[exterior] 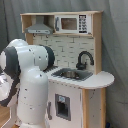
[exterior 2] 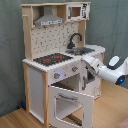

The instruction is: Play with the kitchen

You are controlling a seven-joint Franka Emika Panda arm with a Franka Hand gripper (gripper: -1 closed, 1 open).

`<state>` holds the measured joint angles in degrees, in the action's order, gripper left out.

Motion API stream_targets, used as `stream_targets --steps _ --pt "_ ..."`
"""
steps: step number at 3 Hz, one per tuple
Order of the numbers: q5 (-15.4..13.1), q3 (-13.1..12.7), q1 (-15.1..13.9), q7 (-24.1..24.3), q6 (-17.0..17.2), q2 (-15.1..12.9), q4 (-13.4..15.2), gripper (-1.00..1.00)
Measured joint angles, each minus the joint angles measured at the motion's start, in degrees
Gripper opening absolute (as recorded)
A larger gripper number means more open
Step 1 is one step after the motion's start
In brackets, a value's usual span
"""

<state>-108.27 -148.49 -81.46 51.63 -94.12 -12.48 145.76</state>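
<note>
White arm [exterior 2: 107, 69] is reaching toward the kitchen [exterior 2: 55, 60] front beside the swung-open oven door [exterior 2: 70, 102]; finger state is unclear, so it is risking striking the door.

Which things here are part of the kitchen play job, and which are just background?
Job:
- kitchen: faucet, sink, stove, open oven door, hood, microwave
- arm, reaching towards the kitchen front in the second exterior view

Background:
- grey curtain
- wooden floor
</note>
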Motion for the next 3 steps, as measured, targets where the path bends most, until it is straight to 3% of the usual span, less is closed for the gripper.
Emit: stream_targets --steps 3 --pt "-2.0 0.4 -1.5 17.7 -0.5 0.2 3.3 1.00"
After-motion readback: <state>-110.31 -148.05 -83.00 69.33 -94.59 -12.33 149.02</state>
